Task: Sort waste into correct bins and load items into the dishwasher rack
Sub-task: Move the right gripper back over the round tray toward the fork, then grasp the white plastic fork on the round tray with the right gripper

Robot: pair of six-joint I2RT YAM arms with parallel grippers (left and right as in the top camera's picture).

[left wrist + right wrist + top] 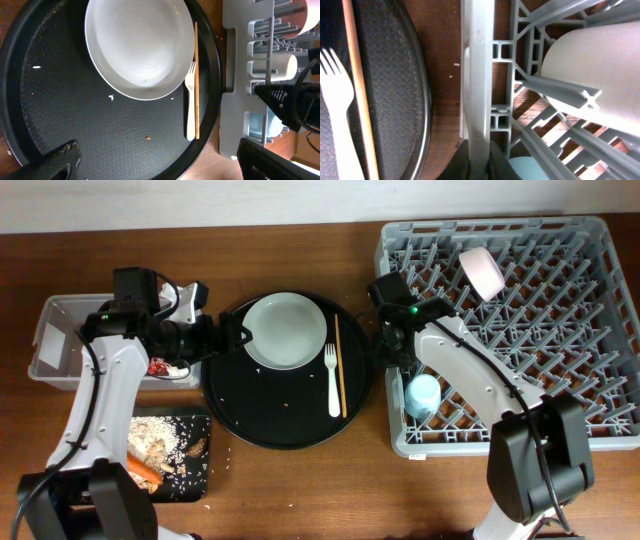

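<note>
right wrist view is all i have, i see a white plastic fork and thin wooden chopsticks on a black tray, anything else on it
Observer: Yes, a pale round plate lies on the big round black tray, left of the thin wooden chopsticks.
Operator: is the left arm holding it
Observer: No, the left gripper is open over the tray's left side, gripping nothing.
Operator: and further into the large grey plastic rack
Observer: A white-pinkish bowl is propped on edge near its rear.

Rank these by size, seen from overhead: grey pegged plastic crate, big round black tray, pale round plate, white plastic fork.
Largest to smallest:
1. grey crate
2. black tray
3. pale plate
4. white fork
</note>
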